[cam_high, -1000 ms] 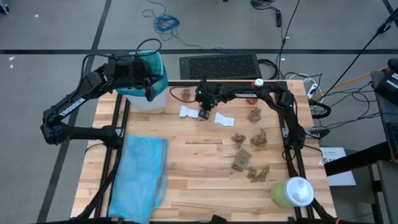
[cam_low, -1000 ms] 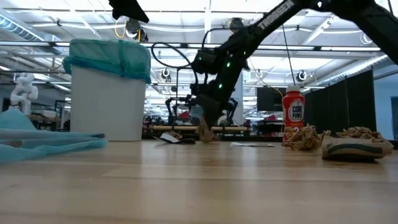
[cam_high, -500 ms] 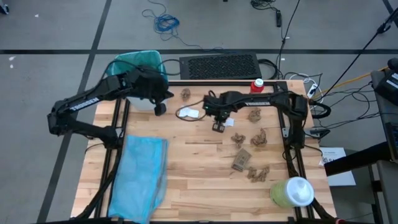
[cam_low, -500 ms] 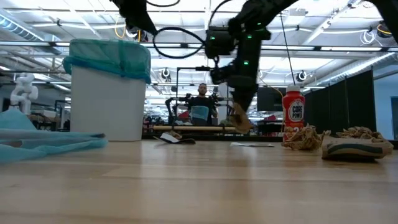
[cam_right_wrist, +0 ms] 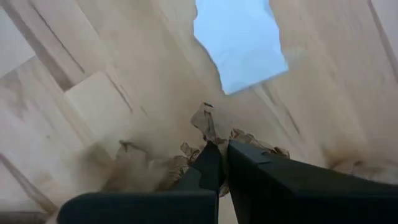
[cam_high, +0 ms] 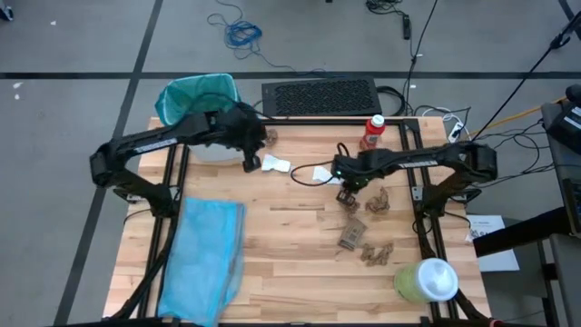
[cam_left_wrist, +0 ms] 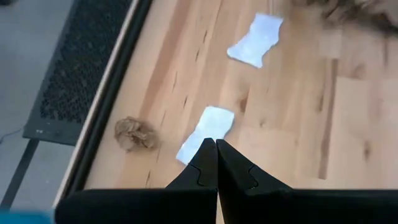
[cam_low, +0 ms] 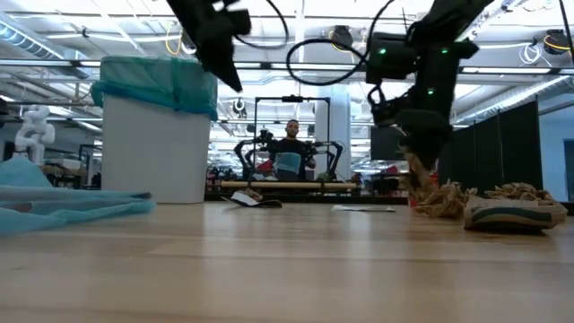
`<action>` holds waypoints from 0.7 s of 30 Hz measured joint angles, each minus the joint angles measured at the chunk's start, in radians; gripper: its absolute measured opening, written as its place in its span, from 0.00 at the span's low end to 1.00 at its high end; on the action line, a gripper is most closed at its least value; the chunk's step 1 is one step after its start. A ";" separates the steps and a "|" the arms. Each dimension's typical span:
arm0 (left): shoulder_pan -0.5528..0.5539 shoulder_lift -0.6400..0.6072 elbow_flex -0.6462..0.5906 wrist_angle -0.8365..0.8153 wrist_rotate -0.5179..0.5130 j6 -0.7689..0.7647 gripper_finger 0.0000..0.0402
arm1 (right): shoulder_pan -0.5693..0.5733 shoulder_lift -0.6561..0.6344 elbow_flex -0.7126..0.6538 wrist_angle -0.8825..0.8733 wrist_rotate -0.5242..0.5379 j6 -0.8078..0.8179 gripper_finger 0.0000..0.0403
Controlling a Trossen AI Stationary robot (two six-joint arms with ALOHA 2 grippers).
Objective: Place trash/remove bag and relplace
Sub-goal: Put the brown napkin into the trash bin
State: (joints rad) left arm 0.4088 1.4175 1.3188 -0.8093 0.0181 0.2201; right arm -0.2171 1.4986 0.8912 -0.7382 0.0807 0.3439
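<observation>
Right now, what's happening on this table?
The right tool is shut on a crumpled brown paper scrap among the other scraps. The left tool, shut and empty, hangs above a white paper scrap beside the white bin with its teal-green plastic liner. A sky-blue plastic bag lies flat nearby.

Your crumpled brown scraps scattered centre-right, two white scraps upper centre, teal liner lining bin upper left, sky-blue bag flat lower left.
</observation>
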 joint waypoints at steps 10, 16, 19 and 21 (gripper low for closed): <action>0.009 0.215 0.000 0.073 -0.208 0.121 0.03 | 0.076 -0.127 -0.020 0.021 0.137 0.099 0.13; 0.059 0.303 0.000 0.136 -0.215 0.134 0.14 | 0.089 -0.165 -0.020 0.043 0.180 0.109 0.32; 0.082 0.329 0.000 0.188 -0.207 0.129 0.20 | 0.088 -0.166 -0.020 0.044 0.179 0.107 0.41; 0.095 0.345 0.000 0.214 -0.192 0.128 0.24 | 0.088 -0.166 -0.020 0.045 0.180 0.105 0.45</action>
State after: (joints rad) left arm 0.5039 1.7629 1.3189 -0.5956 -0.1734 0.3485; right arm -0.1287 1.3327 0.8715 -0.6935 0.2604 0.4492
